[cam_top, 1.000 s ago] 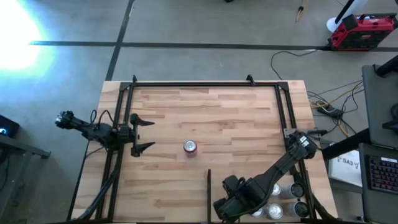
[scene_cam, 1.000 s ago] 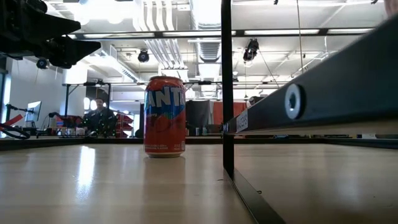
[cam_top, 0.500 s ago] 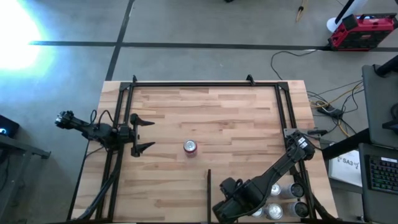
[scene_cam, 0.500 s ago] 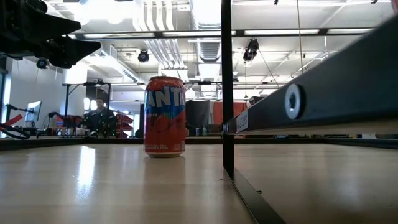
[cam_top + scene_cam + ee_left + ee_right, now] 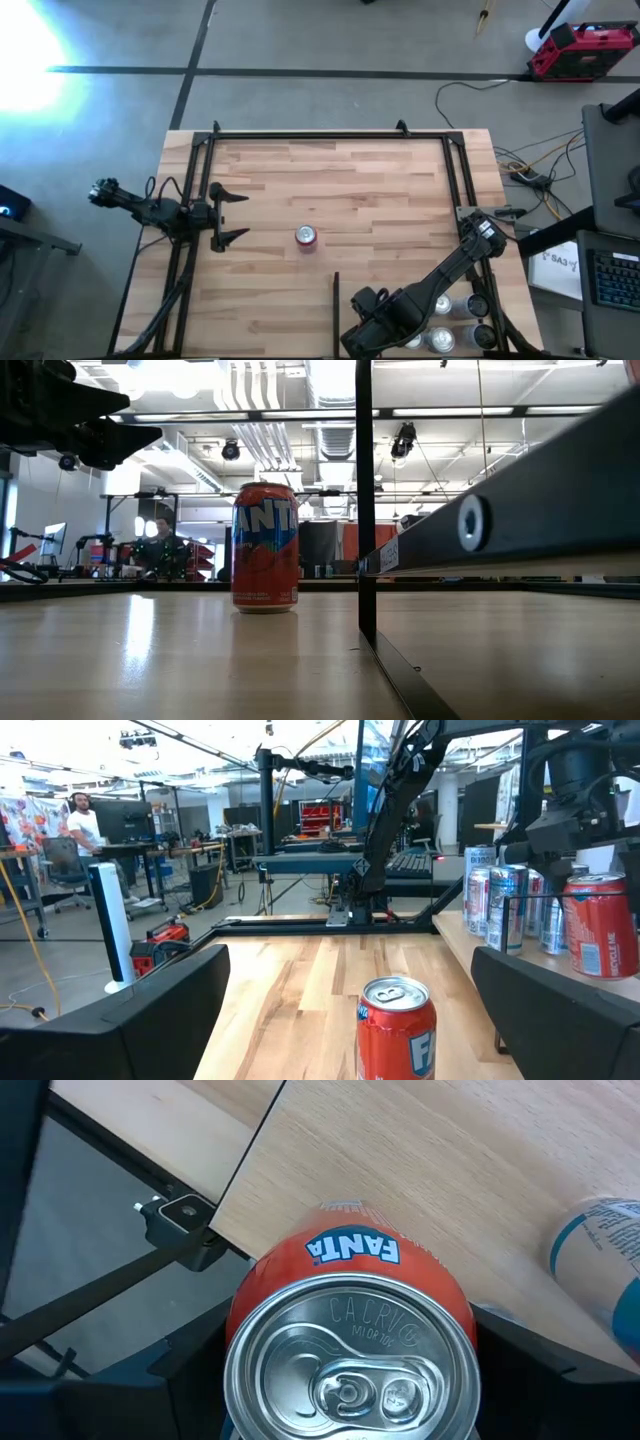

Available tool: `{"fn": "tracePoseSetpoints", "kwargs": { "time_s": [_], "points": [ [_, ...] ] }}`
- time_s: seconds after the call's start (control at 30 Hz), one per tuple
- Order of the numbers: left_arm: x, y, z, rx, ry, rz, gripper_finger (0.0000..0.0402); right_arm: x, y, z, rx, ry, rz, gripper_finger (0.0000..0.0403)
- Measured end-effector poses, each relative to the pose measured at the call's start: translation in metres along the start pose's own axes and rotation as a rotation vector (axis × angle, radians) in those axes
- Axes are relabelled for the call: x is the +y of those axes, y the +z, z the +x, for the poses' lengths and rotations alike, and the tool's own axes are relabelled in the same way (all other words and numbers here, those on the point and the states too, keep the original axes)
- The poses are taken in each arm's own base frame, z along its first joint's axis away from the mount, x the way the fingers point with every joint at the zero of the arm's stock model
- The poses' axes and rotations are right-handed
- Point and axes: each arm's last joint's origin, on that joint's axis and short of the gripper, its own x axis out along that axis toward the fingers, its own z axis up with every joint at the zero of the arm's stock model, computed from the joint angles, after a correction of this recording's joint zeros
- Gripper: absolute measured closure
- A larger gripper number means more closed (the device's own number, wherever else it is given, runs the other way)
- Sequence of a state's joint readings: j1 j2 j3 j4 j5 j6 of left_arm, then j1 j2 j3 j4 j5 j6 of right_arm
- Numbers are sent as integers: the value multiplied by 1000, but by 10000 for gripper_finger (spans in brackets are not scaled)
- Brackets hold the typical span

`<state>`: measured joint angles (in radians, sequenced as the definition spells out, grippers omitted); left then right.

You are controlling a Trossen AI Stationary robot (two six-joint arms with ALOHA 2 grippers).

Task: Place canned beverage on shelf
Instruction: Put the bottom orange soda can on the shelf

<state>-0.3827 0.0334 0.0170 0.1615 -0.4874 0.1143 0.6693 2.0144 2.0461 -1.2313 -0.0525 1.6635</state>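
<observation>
Slightly nearer the shelf's front edge than a second ago, the right gripper [image 5: 362,335] stays clamped on an orange Fanta can [image 5: 350,1345]; more cans [image 5: 462,322] stand just beside it; another Fanta can [image 5: 306,236] stands mid-table [image 5: 380,190]; the left gripper [image 5: 228,217] waits wide open at the left edge.
</observation>
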Motion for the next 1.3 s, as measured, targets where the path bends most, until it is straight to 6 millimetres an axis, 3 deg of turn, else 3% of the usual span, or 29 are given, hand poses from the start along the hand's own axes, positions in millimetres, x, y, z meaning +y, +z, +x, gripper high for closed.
{"fn": "tracePoseSetpoints", "kwargs": {
  "time_s": [1.3],
  "points": [
    [0,0,0,0,0,0,2,0,-1,10,38,14,-29,91]
  ]
}}
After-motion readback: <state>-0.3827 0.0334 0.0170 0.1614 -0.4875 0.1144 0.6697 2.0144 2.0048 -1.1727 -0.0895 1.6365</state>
